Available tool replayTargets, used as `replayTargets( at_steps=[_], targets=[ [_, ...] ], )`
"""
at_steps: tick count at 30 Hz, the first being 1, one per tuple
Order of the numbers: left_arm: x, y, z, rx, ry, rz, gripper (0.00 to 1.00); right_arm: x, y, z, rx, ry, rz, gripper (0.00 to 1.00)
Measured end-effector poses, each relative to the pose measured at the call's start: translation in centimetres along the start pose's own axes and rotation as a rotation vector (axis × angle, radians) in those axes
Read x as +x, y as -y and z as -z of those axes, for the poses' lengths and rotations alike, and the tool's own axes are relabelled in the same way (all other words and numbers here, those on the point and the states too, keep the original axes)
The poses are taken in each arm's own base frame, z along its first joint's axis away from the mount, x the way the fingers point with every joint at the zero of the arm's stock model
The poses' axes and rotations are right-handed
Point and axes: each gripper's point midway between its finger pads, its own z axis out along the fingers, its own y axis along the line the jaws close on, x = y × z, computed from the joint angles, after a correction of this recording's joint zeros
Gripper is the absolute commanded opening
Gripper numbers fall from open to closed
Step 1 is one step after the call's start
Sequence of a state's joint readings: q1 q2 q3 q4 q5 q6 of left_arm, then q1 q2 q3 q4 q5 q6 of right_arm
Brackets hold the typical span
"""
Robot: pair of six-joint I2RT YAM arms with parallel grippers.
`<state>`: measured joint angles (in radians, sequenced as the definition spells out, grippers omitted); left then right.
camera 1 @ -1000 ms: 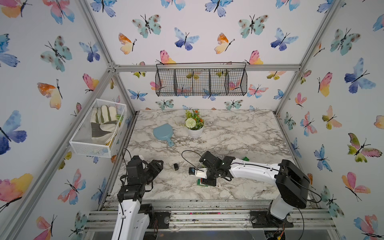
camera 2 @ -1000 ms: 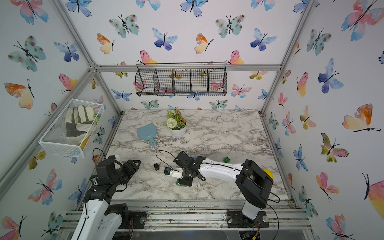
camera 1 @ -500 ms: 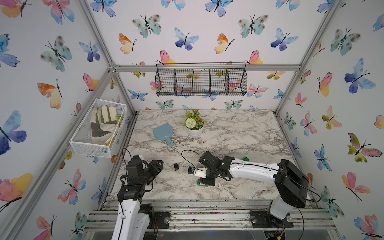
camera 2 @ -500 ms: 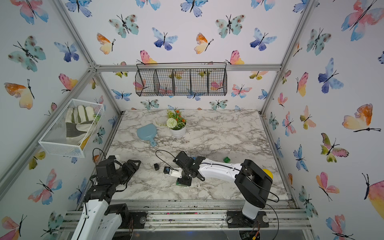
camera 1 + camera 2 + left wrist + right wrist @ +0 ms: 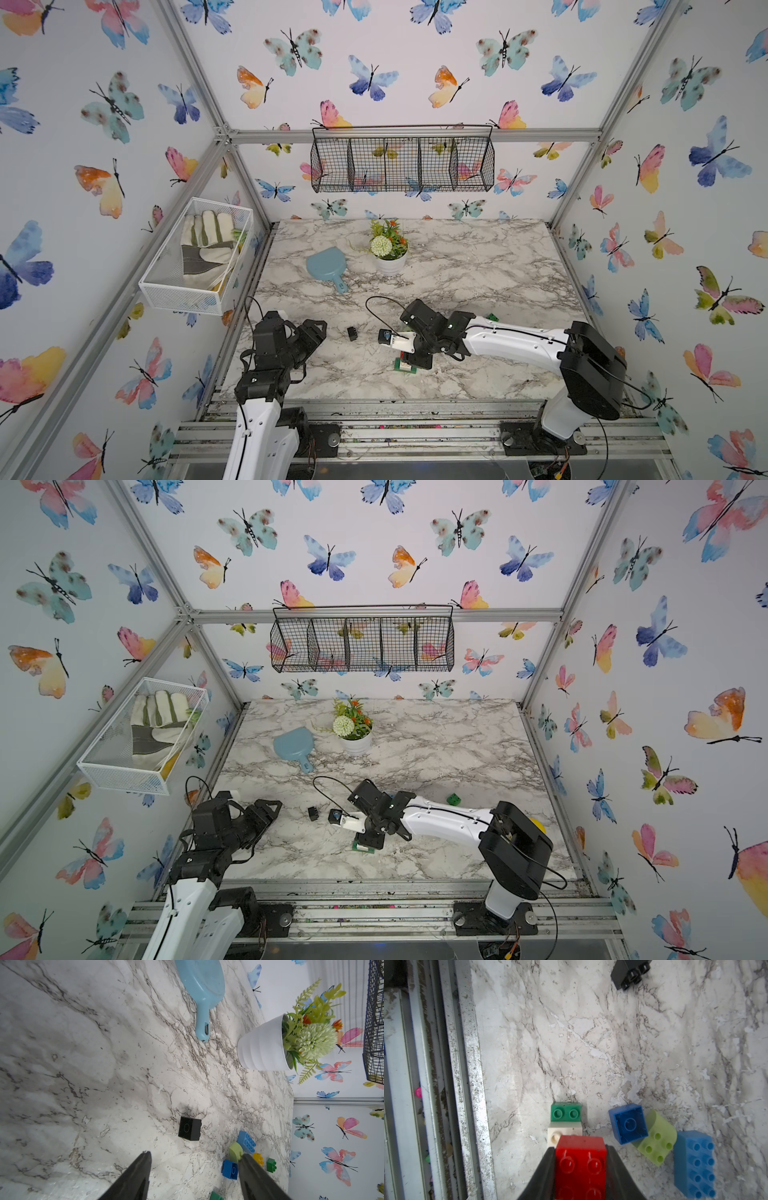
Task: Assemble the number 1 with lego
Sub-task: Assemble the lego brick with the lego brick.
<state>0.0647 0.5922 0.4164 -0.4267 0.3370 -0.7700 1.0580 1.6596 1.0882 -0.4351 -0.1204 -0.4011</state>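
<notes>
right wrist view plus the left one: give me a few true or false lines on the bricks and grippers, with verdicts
1. The right gripper is shut on a red brick. True.
2. The left gripper holds the black brick. False: its jaws stand open and empty, and the black brick lies alone on the table beyond its fingertips.
3. The green brick sits right against the white brick. True.
4. The dark blue brick shows its studs to the right wrist camera. False: its hollow underside faces the camera.
</notes>
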Motion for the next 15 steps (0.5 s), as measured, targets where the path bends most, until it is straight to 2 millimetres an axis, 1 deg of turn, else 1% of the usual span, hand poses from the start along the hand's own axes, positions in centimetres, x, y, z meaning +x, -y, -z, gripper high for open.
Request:
replayTargets(
  at_steps=[15],
  targets=[
    [0.0,0.01,-0.01,0.0,0.0,0.0,0.71,0.76,-0.47,-0.91,-0.022,-0.026,-0.002,0.05]
  ],
)
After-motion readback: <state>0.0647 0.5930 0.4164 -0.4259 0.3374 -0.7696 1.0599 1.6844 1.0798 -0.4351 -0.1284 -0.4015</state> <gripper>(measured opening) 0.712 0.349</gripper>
